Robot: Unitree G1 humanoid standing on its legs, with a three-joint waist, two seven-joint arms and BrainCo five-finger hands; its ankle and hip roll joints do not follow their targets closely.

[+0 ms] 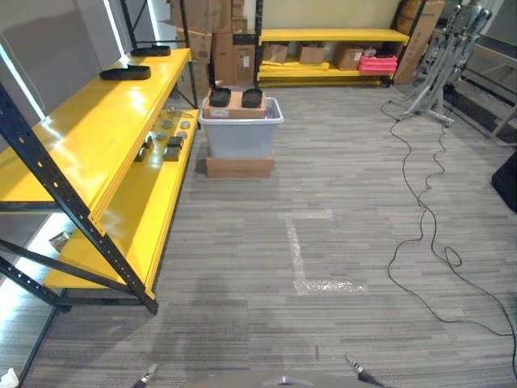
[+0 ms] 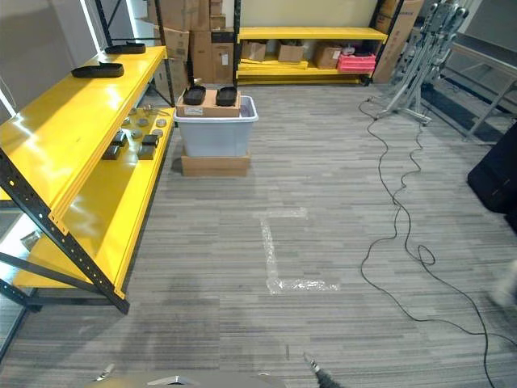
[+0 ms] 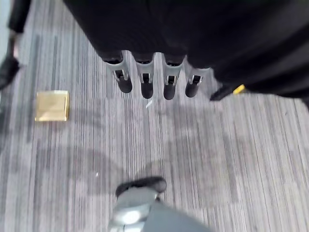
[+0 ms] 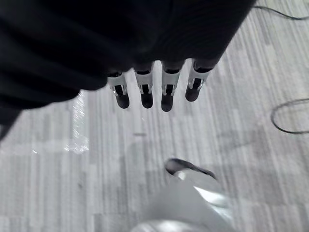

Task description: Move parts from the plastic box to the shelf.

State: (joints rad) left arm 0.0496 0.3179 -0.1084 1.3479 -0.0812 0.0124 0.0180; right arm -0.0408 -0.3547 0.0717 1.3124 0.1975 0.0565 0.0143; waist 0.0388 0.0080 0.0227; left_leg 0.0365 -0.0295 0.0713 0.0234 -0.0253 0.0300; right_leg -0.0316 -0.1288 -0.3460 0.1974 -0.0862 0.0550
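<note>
A yellow shelf [image 1: 97,121] with black uprights is seen along one side of a grey striped floor [image 1: 347,242]. Just beside the shelf's far end, a grey plastic box [image 1: 240,133] is stood on a flat cardboard base [image 1: 239,166]. Across the box's rim a cardboard carton [image 1: 235,105] is laid, and two dark parts [image 1: 220,97] are carried on top of it; what lies deeper in the box cannot be made out. On the shelf's lower level, beside the box, a cluster of small dark and round parts [image 1: 168,139] is set out, and two black trays [image 1: 125,73] are rested on its upper level. The left hand [image 3: 154,79] is held above bare floor, fingers straight and relaxed, with nothing grasped. The right hand [image 4: 154,89] is likewise hung over the floor, fingers spread loosely and empty.
</note>
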